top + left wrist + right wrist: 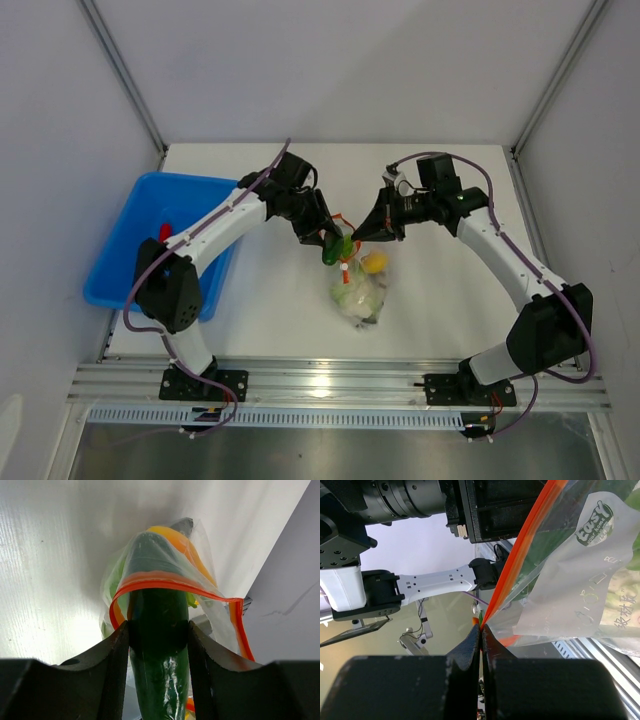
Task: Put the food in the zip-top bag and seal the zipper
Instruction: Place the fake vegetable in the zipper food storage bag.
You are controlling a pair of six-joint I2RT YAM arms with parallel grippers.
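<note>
Left gripper: clamped on cucumber, both dark fingers pressed flat against its sides.
Cucumber: dark green, pointing away from the lens; far half past the zipper and inside the bag, near half outside between the fingers.
Right gripper: pinched together on one end of the zipper, tips meeting with the strip caught between them.
Zipper: orange-red; arches open over the cucumber in the left wrist view, rises as a taut straight line from the pinch in the right wrist view.
Bag: clear and crinkly, held between both grippers near the middle of the table, mouth up at the grippers, belly down toward the near edge; contact with the table not clear.
Contents: orange-yellow piece near the top, pale leafy bit lower down; rest too crumpled to tell.
Print: white patch with green lettering on the bag's side, seen from the right wrist.
Tray: blue, at the table's left edge, well apart from the bag; holds a small red piece, partly hidden by the left arm.
Left arm: reaches across the tray's near corner toward the bag.
</note>
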